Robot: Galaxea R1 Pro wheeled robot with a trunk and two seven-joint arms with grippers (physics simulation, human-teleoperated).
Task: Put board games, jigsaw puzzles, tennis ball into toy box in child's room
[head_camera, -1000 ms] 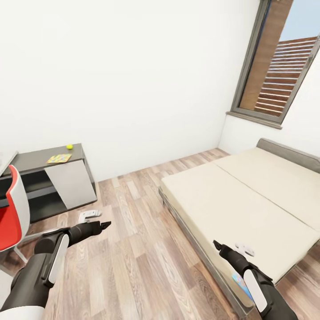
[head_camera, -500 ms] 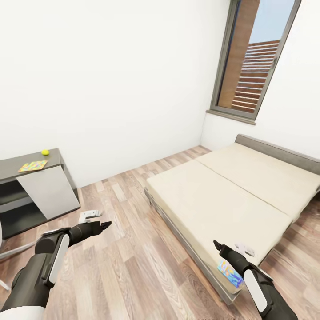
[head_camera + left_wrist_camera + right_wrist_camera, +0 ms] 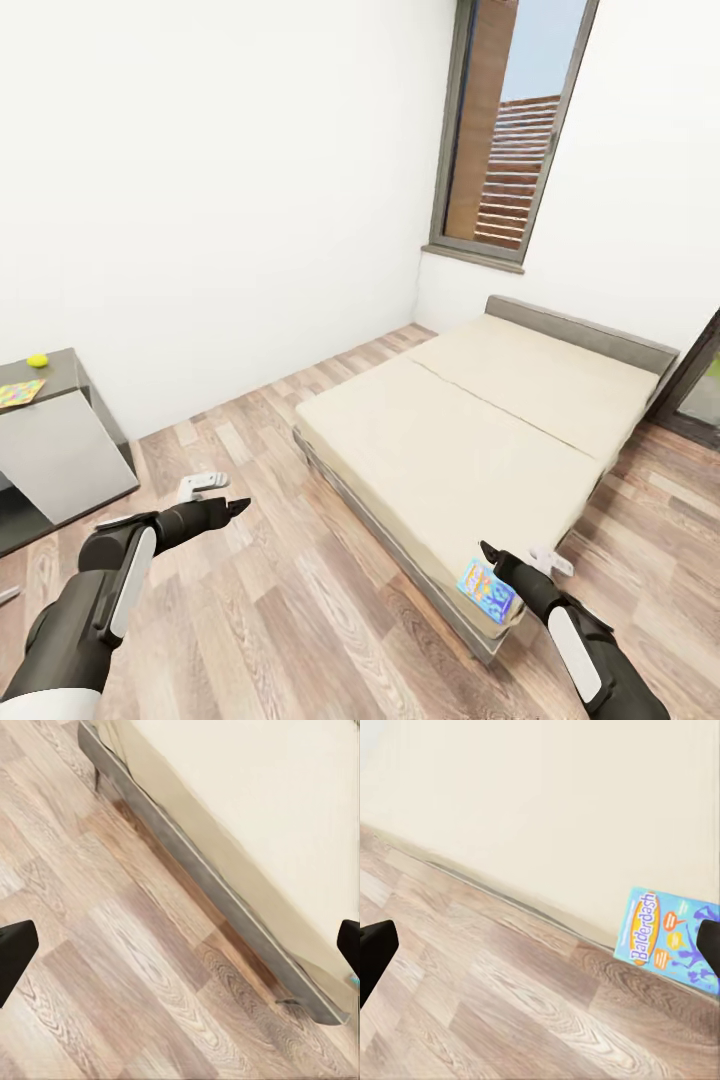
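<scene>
The small blue board game (image 3: pixel 486 590), lettered Balderdash in the right wrist view (image 3: pixel 671 939), lies flat on the near corner of the bed (image 3: pixel 480 430), right at the mattress edge. Its long axis runs slantwise across that corner, roughly along the bed's near edge, printed face up. In the head view the right end effector (image 3: pixel 484 548) hovers just above and beside the box, not touching it as far as the view lets me judge; its dark fingers point forward toward the bed. In the right wrist view the fingertips (image 3: pixel 375 949) sit at opposite edges of the picture, so the jaws stand wide apart with nothing between them. The right arm reaches forward, low, from the lower right.

The left arm is bent at the elbow and stretched forward over the wood-plank floor (image 3: pixel 270 590), its end effector (image 3: pixel 238 505) pointing toward the bed's side rail. In the left wrist view its fingertips (image 3: pixel 15 952) also stand wide apart, empty, above the floor beside the bed frame.

Well away at the far left, the tennis ball (image 3: pixel 37 360) and a jigsaw puzzle (image 3: pixel 18 392) rest on the dark grey table (image 3: pixel 62 372). A tall window (image 3: pixel 505 130) stands behind the bed's far end.
</scene>
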